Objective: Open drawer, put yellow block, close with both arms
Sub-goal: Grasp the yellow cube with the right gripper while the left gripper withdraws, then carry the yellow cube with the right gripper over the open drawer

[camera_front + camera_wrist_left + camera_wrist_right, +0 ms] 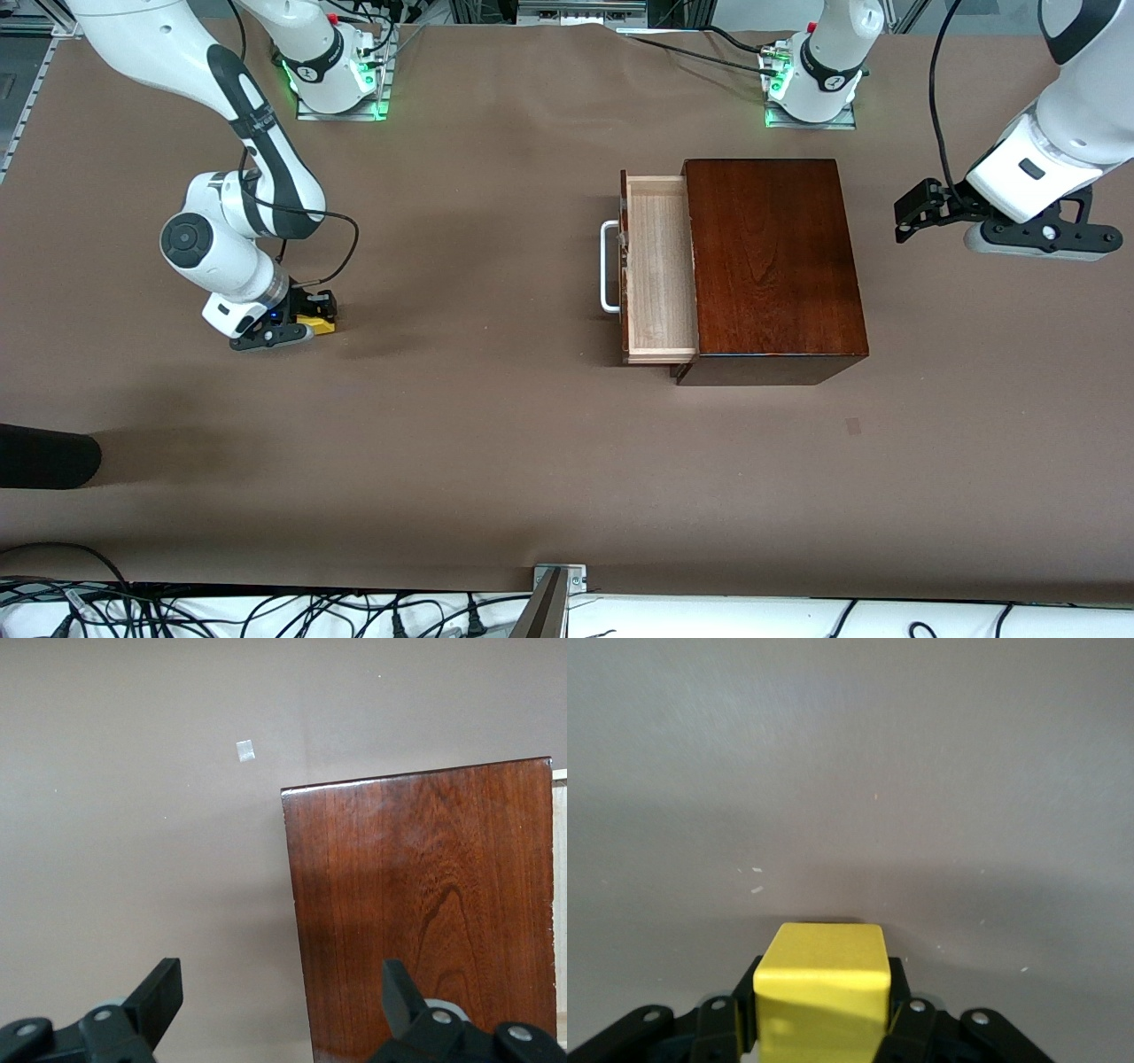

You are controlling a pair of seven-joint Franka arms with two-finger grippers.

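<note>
The dark reddish-brown wooden box (pixel 772 266) stands toward the left arm's end of the table. Its drawer (pixel 657 266) is pulled out toward the right arm's end, showing a pale wood inside with nothing in it, and a white U-shaped handle (pixel 609 266). The yellow block (pixel 317 324) sits low at the table toward the right arm's end. My right gripper (pixel 310 321) is shut on it; in the right wrist view the fingers (pixel 899 1003) press both sides of the block (pixel 822 979). My left gripper (pixel 912 213) is open and empty, up in the air beside the box (pixel 425 904).
A black rounded object (pixel 44 456) pokes in near the table's front edge at the right arm's end. A small pale patch (pixel 852 426) lies on the brown table nearer the front camera than the box. Cables run along the front edge.
</note>
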